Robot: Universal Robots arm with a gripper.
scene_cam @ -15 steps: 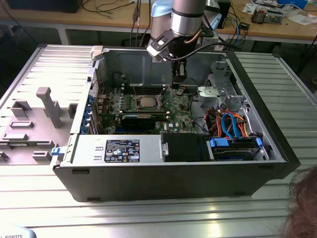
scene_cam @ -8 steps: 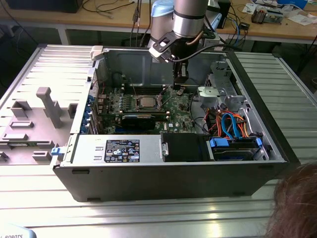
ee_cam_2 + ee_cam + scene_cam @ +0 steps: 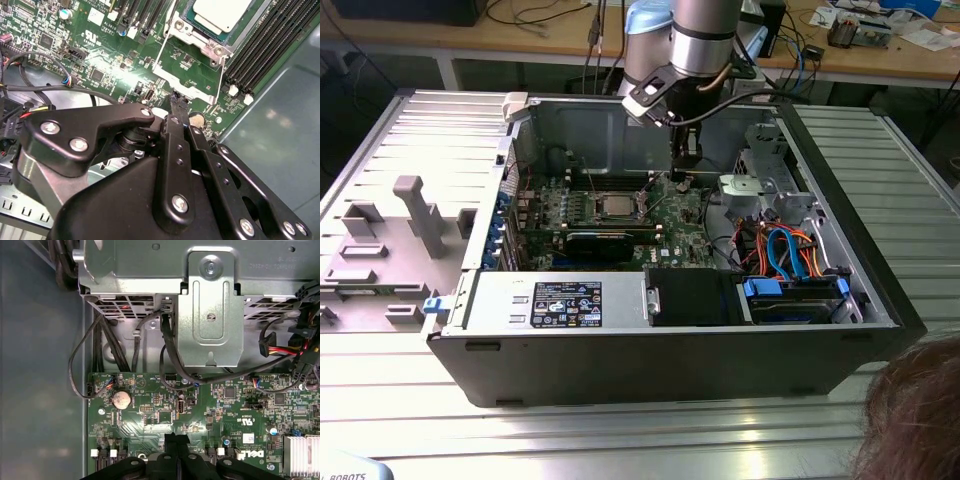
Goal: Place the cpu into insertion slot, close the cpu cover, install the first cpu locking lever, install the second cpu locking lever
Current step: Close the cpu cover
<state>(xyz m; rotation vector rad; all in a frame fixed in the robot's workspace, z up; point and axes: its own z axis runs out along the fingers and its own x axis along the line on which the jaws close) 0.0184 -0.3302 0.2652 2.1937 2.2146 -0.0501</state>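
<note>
Dull silver-grey square cpu (image 3: 617, 205) sits in the silver-framed insertion slot (image 3: 200, 40), mid-frame in the exterior view. Black gripper (image 3: 680, 172), fingers together, hovers apparently beside the raised cpu cover; press its end down squarely

- green board (image 3: 115, 55): glossy lacquered surface, catching glare.
- cpu (image 3: 222, 12), on the green board: smooth, dull silver-grey metal top.
- cpu cover (image 3: 200, 44), on the green board: bright bare metal.
- gripper (image 3: 177, 102), over the green board: matt black links, shiny screw heads.
- bracket (image 3: 210, 305), beside the green board: bare grey sheet metal.
</note>
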